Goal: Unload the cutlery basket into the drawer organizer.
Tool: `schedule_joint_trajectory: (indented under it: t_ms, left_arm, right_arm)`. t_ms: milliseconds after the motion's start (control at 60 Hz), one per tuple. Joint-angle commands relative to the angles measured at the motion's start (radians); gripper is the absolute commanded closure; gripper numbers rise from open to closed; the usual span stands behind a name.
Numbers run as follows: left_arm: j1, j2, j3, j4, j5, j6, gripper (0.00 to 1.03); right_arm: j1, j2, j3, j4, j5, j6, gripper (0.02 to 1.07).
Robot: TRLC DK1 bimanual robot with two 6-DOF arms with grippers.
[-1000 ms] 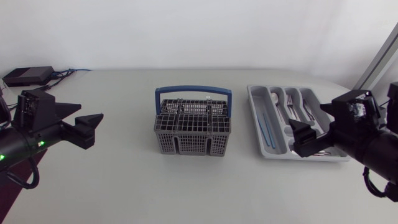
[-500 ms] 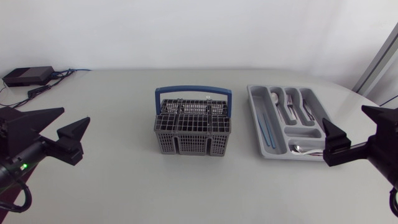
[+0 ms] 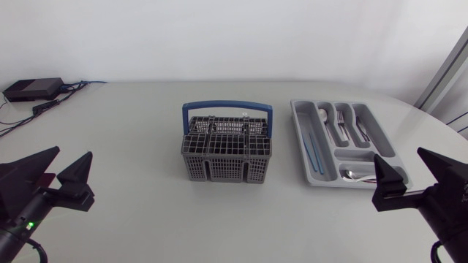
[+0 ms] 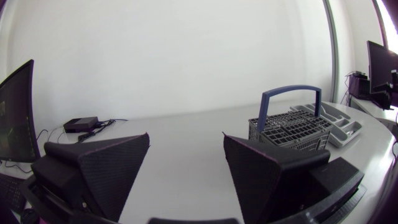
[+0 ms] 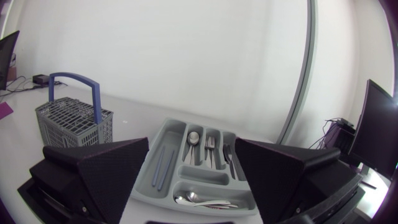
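Left gripper (image 3: 72, 157) and right gripper (image 3: 400, 162), both wide and empty, have drawn back to near corners; basket (image 3: 226, 150) at centre looks bare, cutlery (image 3: 344, 128) lies in organizer (image 3: 298, 139) at right, so unloading likely done.

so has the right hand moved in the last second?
Yes: the right hand has backed off the drawer organizer, toward the near right edge of the table.

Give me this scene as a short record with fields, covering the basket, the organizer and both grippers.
basket: grey plastic cutlery basket with blue handle, centre of the table, no cutlery visible in it
organizer: grey drawer organizer tray, right of the basket, holding silver cutlery and blue sticks
left gripper: open, empty, apart from the basket
right gripper: open, empty, by the organizer's near end
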Motion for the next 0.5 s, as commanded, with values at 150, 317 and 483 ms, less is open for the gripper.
schedule_joint_trajectory:
  t_ms: [150,317,483]
  left_arm:
    - [-0.021,-0.130,-0.099,-0.006,-0.068,-0.085,0.05]
    - [-0.028,-0.186,-0.133,-0.009,-0.098,-0.111,0.05]
    - [-0.028,-0.186,-0.133,-0.009,-0.098,-0.111,0.05]
  right_arm:
    - [-0.036,-0.094,-0.112,0.057,-0.038,0.135,0.07]
    - [-0.050,-0.134,-0.154,0.076,-0.056,0.180,0.07]
    - [-0.050,-0.134,-0.154,0.076,-0.056,0.180,0.07]
